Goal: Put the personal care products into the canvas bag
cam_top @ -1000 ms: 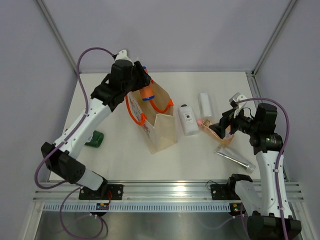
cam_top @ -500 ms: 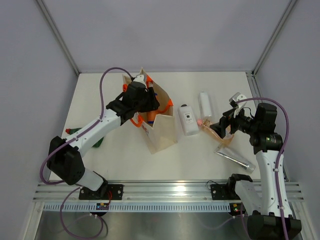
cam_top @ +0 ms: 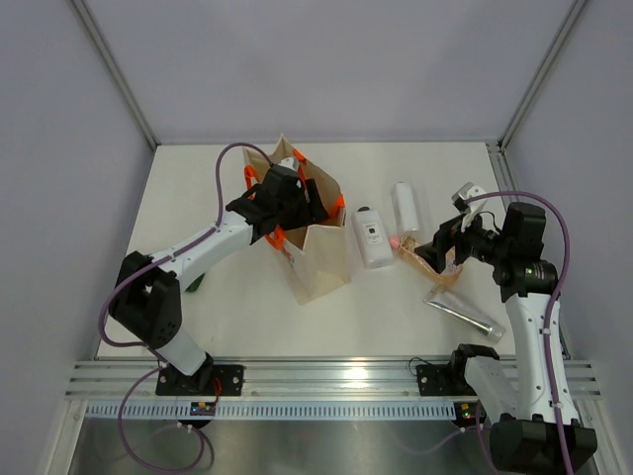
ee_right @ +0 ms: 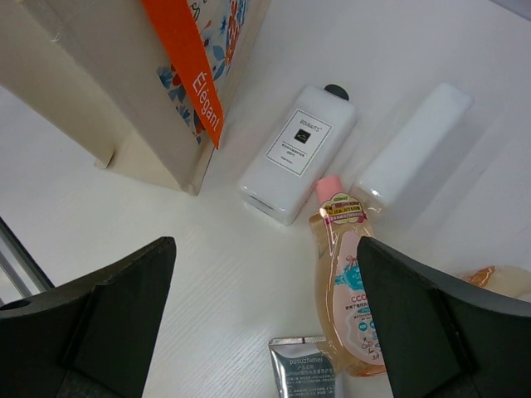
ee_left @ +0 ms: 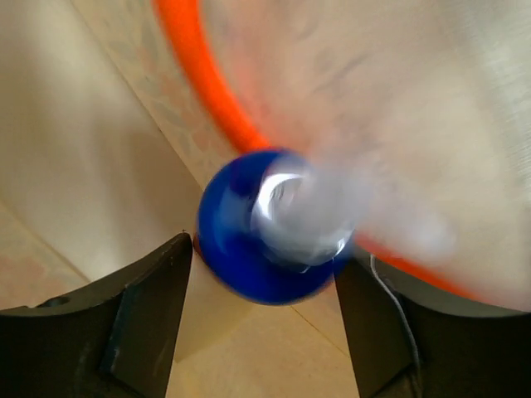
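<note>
The canvas bag [cam_top: 318,259] stands open at mid-table, its orange handles at the mouth. My left gripper [cam_top: 295,203] reaches down into that mouth. In the left wrist view the orange bottle's blue cap [ee_left: 241,249] sits blurred between the parted fingers of the left gripper [ee_left: 265,253], with bag cloth below. My right gripper [ee_right: 265,249] hangs open over the table, holding nothing, with the pink bottle [ee_right: 348,290] by its right finger. The white flat bottle [ee_right: 299,153], white cylinder [ee_right: 411,145] and silver tube [ee_right: 307,369] lie close by.
A small green item [cam_top: 192,284] lies left of the bag, partly behind my left arm. A beige bottle [ee_right: 498,282] shows at the right edge of the right wrist view. Grey walls enclose the table on three sides.
My left arm has swung right and lowered the orange bottle into the bag's mouth, and its jaws have widened. The right arm has not moved.
</note>
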You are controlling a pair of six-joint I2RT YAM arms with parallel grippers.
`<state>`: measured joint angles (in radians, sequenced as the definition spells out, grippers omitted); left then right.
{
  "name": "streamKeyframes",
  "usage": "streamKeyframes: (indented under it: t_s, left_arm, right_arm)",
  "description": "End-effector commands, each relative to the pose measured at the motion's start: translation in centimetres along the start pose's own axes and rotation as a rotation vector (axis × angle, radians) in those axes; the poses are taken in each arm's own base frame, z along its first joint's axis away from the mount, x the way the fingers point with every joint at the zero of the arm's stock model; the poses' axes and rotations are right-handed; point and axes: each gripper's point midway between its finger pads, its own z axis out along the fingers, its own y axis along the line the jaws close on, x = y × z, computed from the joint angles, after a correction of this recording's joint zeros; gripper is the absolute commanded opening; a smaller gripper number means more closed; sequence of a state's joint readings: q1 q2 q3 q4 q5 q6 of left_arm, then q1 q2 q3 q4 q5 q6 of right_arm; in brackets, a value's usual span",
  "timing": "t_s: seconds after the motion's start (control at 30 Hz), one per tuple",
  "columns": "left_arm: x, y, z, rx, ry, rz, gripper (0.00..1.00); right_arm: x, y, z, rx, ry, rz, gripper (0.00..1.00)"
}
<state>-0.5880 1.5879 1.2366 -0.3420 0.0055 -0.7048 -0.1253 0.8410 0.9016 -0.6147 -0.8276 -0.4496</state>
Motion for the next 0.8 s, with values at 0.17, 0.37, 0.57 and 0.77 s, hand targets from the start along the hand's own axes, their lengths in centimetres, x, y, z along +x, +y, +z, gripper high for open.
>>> streamKeyframes:
  t_s: [0.17,0.37,0.57,0.77]
  left_arm:
    - [-3.3,-3.9,-1.1,0.158,-0.091,0.051,0.99]
    - [-5.1,-5.1,-3.7,0.196,-0.147,0.153,0.99]
    - [-8.7,-6.0,-10.2,0.189,-0.297,0.305,0.99]
    - [-10.5,-2.8,-18.1,0.073,-0.501,0.365,0.99]
  right_arm:
    - [0.7,-0.5,0.6,-0.01,0.027,0.014,1.0]
    - [0.3,-2.6,1.6,0.064,0.045,0.121,1.0]
    - [-1.3,-7.8,6.1,0.456,0.164,0.19,1.0]
    - [2.5,-14.4,13.5,0.708,0.321,0.373,1.0]
